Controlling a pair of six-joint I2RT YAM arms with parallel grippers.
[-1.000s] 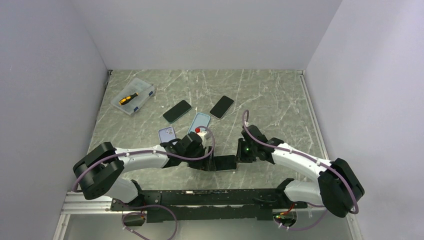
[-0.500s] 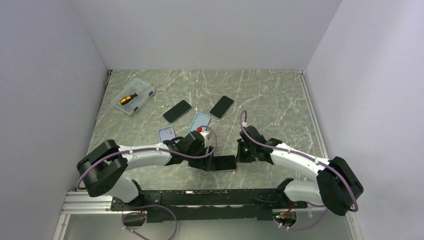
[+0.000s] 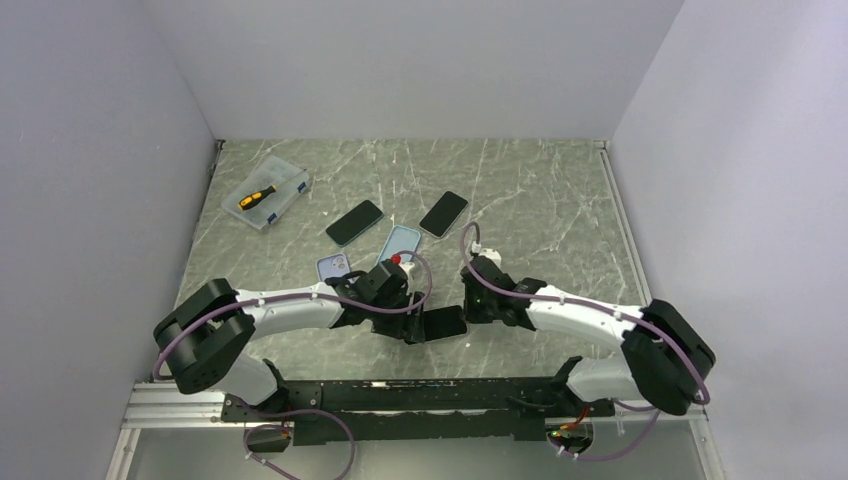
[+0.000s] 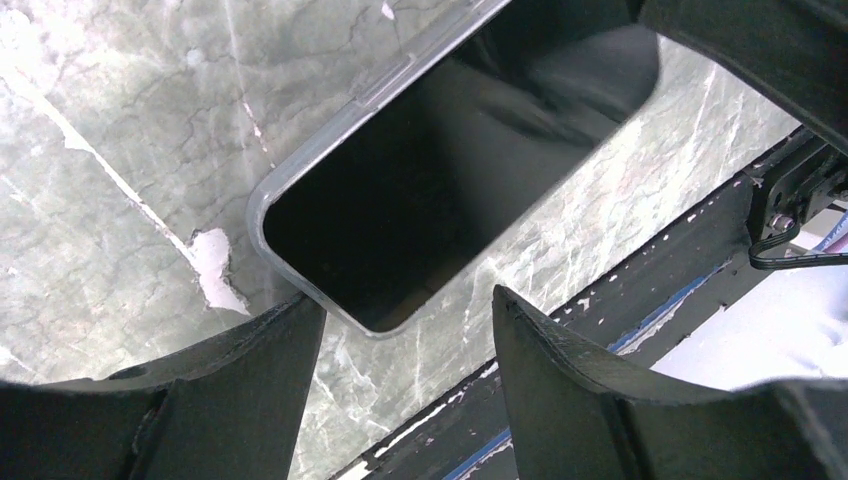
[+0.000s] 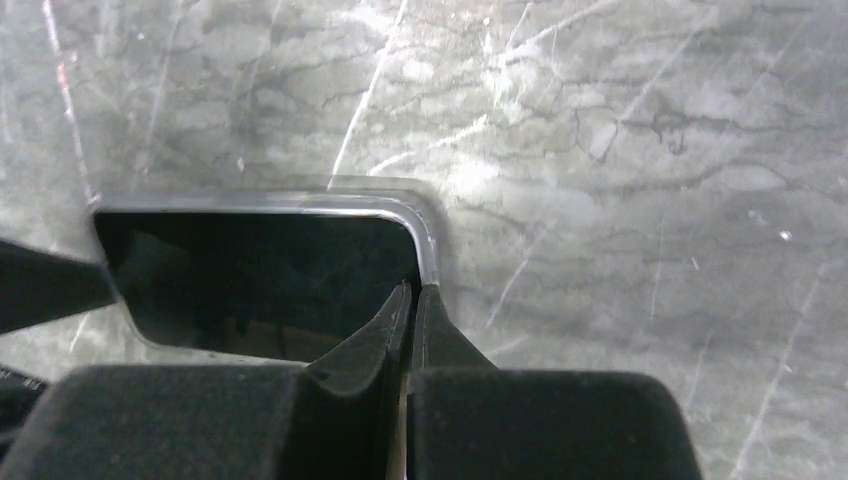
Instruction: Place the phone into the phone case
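Observation:
A black phone [image 3: 446, 323] lies screen up inside a clear case near the table's front edge. In the left wrist view the dark screen [image 4: 450, 190] sits within the clear case rim [image 4: 262, 205]. My left gripper [image 3: 408, 326] is open, and its fingers [image 4: 250, 370] straddle the phone's near-left corner without gripping it [image 4: 405, 300]. My right gripper [image 3: 470, 306] is shut. Its fingertips [image 5: 410, 290] rest against the case rim [image 5: 428, 235] at the phone's right end [image 5: 260, 275].
Two more black phones [image 3: 354, 222] [image 3: 444, 213] lie farther back, with a light blue case [image 3: 400, 243] and a second pale case [image 3: 331, 266] between them and my arms. A clear box with an orange screwdriver [image 3: 268, 192] stands at the back left.
My right gripper has moved left and up to the phone's right end. The phone has shifted slightly left and turned a little. My left arm has barely moved.

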